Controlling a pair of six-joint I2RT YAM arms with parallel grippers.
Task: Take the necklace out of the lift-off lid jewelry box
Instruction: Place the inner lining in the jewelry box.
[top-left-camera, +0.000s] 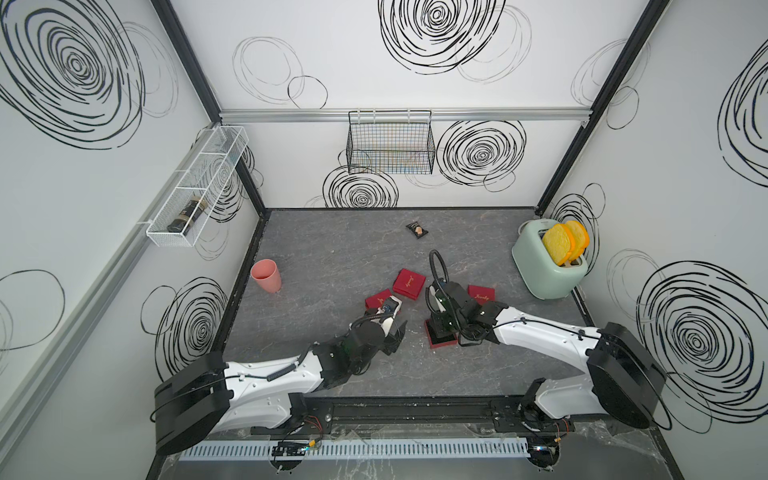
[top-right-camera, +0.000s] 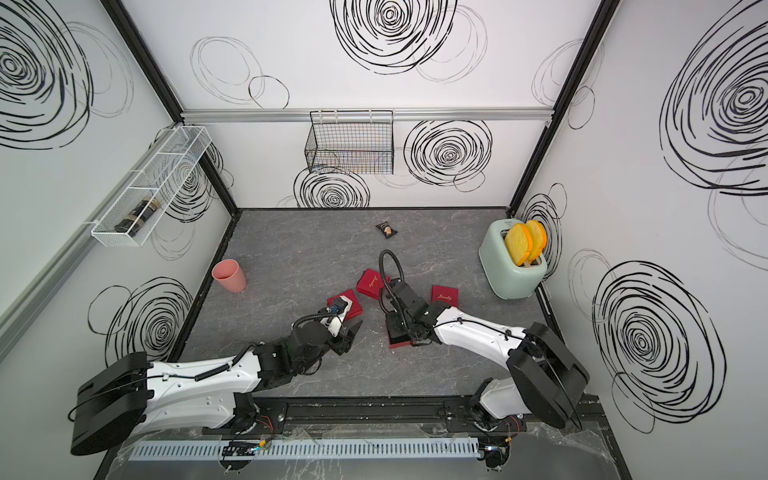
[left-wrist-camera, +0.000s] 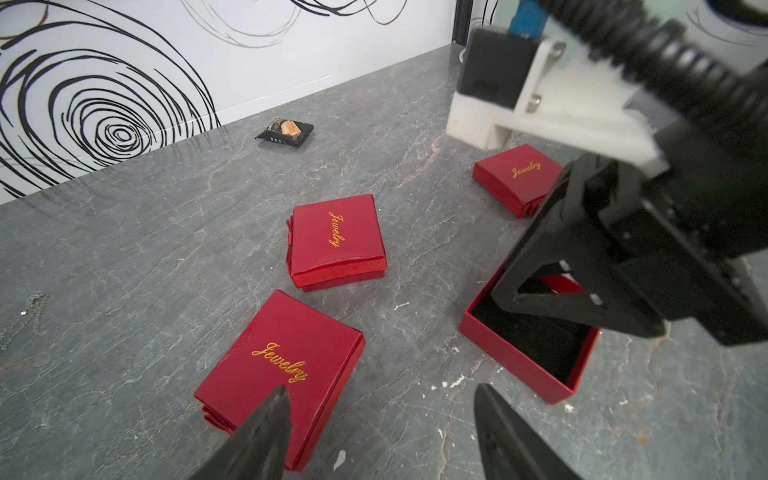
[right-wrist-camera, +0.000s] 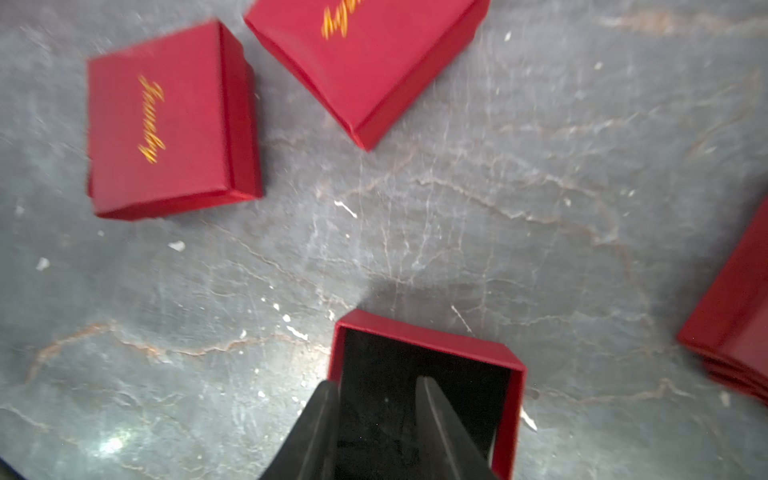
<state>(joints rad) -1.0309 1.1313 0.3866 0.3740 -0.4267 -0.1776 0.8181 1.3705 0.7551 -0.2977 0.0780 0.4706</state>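
left claw (left-wrist-camera: 380, 388) is spread wide above the table (left-wrist-camera: 124, 249). right claw (right-wrist-camera: 374, 382) is a little apart, one finger down in the open jewelry box (right-wrist-camera: 415, 332), which shows only black lining. the necklace (left-wrist-camera: 37, 316) lies out on the table, well apart from that box. three shut red boxes (left-wrist-camera: 336, 241) sit just past the claws. farther back, a toaster (top-left-camera: 544, 270) holds two yellow bread slices (top-left-camera: 565, 245).

Barely catching the necklace (left-wrist-camera: 36, 311), faint, clipped by the left wrist view's edge. Losing most of the open box (top-left-camera: 434, 344) under the right gripper (top-left-camera: 442, 328) in both top views.
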